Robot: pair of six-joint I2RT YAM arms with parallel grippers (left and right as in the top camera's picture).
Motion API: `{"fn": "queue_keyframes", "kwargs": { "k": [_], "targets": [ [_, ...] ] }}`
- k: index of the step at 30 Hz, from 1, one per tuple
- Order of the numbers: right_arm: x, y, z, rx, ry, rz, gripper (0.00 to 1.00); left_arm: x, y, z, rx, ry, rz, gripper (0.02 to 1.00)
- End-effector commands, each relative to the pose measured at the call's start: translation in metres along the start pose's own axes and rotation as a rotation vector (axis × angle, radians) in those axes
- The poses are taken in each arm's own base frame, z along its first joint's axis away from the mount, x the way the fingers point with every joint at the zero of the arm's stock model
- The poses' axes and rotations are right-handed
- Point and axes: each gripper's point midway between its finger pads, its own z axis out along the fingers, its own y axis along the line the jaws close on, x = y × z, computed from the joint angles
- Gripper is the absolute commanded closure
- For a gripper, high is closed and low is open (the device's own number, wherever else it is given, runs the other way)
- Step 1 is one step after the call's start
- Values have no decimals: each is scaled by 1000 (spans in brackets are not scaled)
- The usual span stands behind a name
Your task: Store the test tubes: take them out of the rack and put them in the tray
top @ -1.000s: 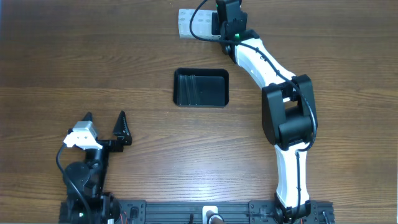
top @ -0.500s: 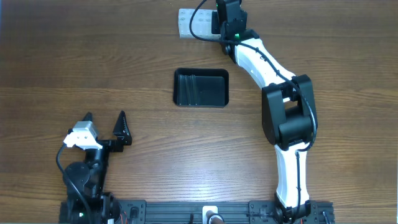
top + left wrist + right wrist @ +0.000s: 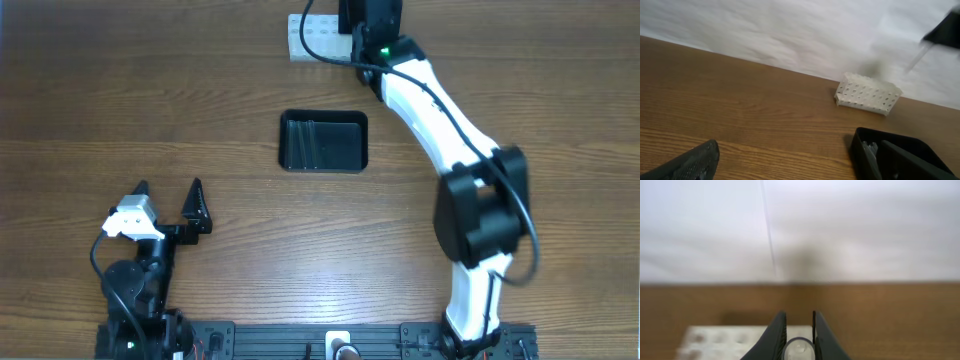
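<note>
The white perforated rack (image 3: 308, 38) stands at the table's far edge, also the rack (image 3: 867, 93) and the rack (image 3: 720, 339). My right gripper (image 3: 356, 16) hangs just above it, shut on a clear test tube (image 3: 799, 348) whose rim shows between the fingers (image 3: 777, 330). From the left wrist view, that test tube (image 3: 916, 56) hangs free in the air above the rack's right end. The black tray (image 3: 323, 142) sits mid-table with several clear tubes lying in it. My left gripper (image 3: 168, 196) rests open near the front left, holding nothing.
A white wall (image 3: 790, 30) rises right behind the rack. Bare wooden tabletop (image 3: 150, 90) lies between the tray and the left arm. The black tray (image 3: 897, 157) is at the left wrist view's lower right.
My right arm has risen, lifting the test tube out of the rack; its elbow has swung to the right. The left arm has not moved.
</note>
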Motion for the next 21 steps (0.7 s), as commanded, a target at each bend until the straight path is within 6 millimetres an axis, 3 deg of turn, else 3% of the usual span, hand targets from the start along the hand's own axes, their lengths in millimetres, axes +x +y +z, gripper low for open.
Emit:
{"fn": "queue_keyframes", "kwargs": {
  "k": [1,3,5,8,10,13,17,21],
  "targets": [
    [-73,-2,-72,-19,-127,37,904,2,-1,0,8,3,-12,18],
    [-75,-2,-91,-28,-100,47,904,2,-1,0,8,3,-12,18],
    [-62,-1,-106,-38,-27,76,906,2,-1,0,8,3,-12,18],
    [-25,9,-116,-91,137,100,904,2,-1,0,8,3,-12,18],
    [12,20,-119,-148,291,108,915,2,-1,0,8,3,-12,18],
    [64,29,-116,-181,477,96,936,2,-1,0,8,3,-12,20],
    [125,41,-95,-191,641,99,943,2,-1,0,8,3,-12,18],
    [170,51,-79,-204,748,87,947,2,-1,0,8,3,-12,23]
  ]
}}
